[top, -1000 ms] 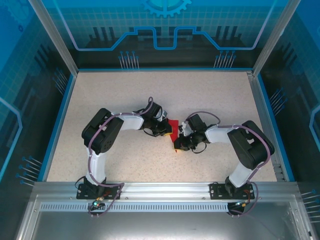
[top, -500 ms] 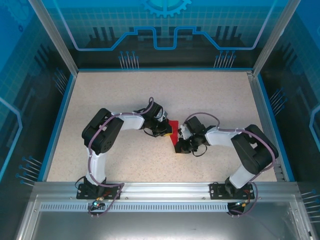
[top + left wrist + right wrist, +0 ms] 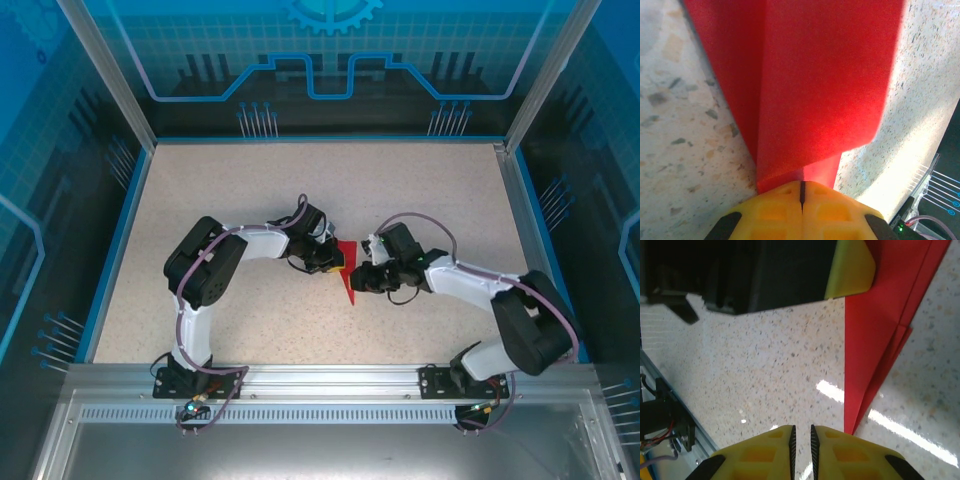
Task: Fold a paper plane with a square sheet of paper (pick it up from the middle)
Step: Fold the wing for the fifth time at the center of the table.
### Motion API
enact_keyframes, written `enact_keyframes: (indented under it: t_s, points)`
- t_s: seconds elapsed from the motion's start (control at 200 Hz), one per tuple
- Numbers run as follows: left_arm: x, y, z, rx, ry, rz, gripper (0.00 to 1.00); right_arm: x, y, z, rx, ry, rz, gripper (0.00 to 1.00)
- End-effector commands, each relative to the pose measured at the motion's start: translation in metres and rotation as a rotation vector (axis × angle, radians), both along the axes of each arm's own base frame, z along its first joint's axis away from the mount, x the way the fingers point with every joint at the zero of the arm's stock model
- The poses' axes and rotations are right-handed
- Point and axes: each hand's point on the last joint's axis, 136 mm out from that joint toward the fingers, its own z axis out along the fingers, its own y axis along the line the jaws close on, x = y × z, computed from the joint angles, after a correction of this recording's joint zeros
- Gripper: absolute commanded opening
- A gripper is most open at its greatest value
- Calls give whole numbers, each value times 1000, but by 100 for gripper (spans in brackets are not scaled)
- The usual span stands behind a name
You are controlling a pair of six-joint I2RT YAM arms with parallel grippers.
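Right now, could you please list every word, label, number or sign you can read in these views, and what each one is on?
There is nothing to read.
The red paper is plain and unmarked.
The blue back panel carries only a gear outline and line graphics, with no letters or digits.
The speckled table bears no label.

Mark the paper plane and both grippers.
paper plane [image 3: 875, 335], right wrist view, flat red flap
left gripper [image 3: 801, 186], left wrist view, seam between shut fingertips
right gripper [image 3: 801, 432], right wrist view, slit between fingertips
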Motion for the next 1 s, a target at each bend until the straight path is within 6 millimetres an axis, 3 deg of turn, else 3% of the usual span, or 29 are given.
enact_keyframes:
  t_s: [0.0, 0.165, 0.35, 0.56, 0.665, 0.995]
  points:
    - [-15, 18, -34, 122, 72, 3, 5, 14, 12, -2, 15, 4, -12, 17]
    - [-15, 16, -32, 117, 70, -2, 5, 19, 12, -27, -26, 56, -27, 14]
    - [-10, 10, -20, 88, 39, -23, 6, 7, 0, -53, -88, 135, -44, 12]
    - [11, -14, 32, -33, -107, -94, 11, -7, -22, -71, -156, 201, -73, 10]
    - [13, -20, 52, -92, -174, -124, 14, -9, -28, -76, -168, 226, -88, 10]
    - [-19, -10, 37, -112, -169, -169, 15, -12, -29, -80, -165, 258, -88, 9]
